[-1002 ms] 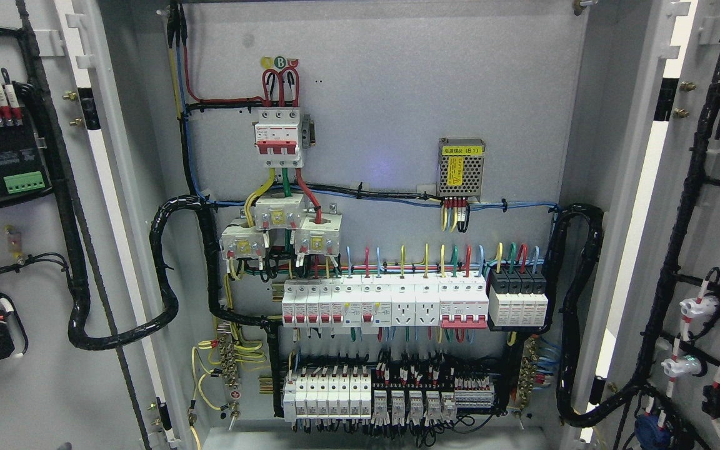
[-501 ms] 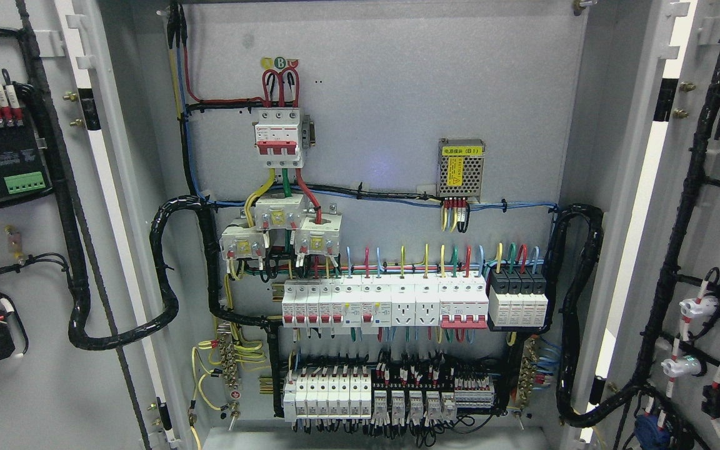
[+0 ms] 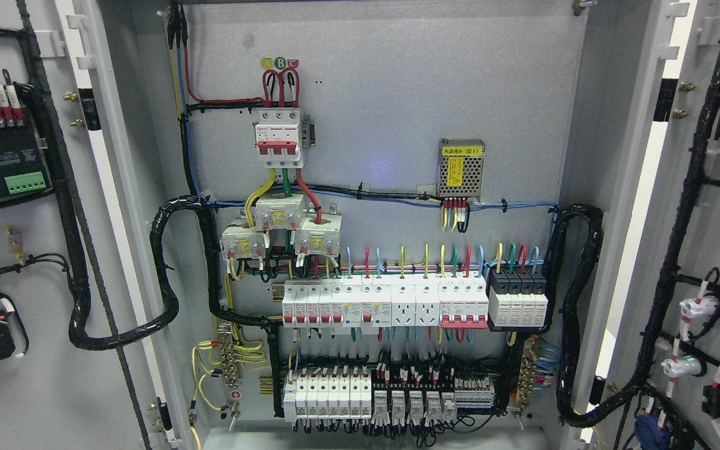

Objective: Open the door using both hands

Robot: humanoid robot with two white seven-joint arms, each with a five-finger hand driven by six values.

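With both doors swung wide, grey steel cabinet (image 3: 397, 94) shows ribbed black conduit (image 3: 166, 281).

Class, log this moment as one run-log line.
grey left door: open | grey right door: open | grey metal cabinet backplate: exposed | hands: not in view

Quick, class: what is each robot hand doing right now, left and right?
Left robot hand: not in view.
Right robot hand: not in view.
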